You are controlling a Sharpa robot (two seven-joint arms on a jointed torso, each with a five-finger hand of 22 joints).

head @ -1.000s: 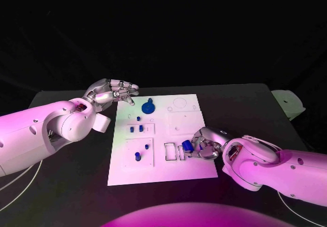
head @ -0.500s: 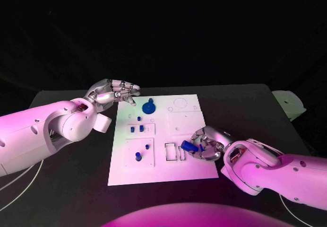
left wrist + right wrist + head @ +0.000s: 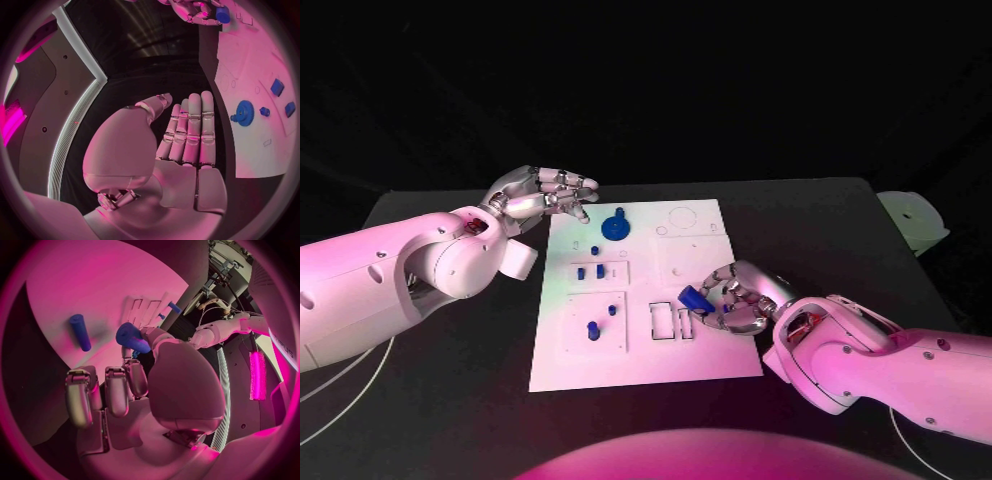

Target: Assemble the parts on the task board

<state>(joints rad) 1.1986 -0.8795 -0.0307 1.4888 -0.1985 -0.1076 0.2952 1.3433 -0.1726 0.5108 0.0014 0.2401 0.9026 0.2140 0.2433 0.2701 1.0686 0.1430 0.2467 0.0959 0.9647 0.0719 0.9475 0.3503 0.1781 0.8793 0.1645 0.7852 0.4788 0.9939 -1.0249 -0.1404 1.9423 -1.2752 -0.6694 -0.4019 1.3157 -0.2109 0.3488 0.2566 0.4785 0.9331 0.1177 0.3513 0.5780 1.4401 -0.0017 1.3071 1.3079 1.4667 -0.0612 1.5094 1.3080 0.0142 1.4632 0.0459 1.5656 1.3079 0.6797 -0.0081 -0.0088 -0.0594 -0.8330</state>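
right hand [image 3: 737, 298] fingers clamp a blue part [image 3: 692, 298] over the task board [image 3: 646, 360]; left hand [image 3: 538, 194] fingers extended, empty.

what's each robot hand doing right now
Left robot hand: holding nothing, fingers extended side by side, beside the task board.
Right robot hand: holding a small blue part over the board.

dark robot lab, black table [image 3: 834, 215]

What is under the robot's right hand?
The right hand holds a small blue part over the white task board, beside its rectangular slots. Whatever lies on the board right below the palm is covered.
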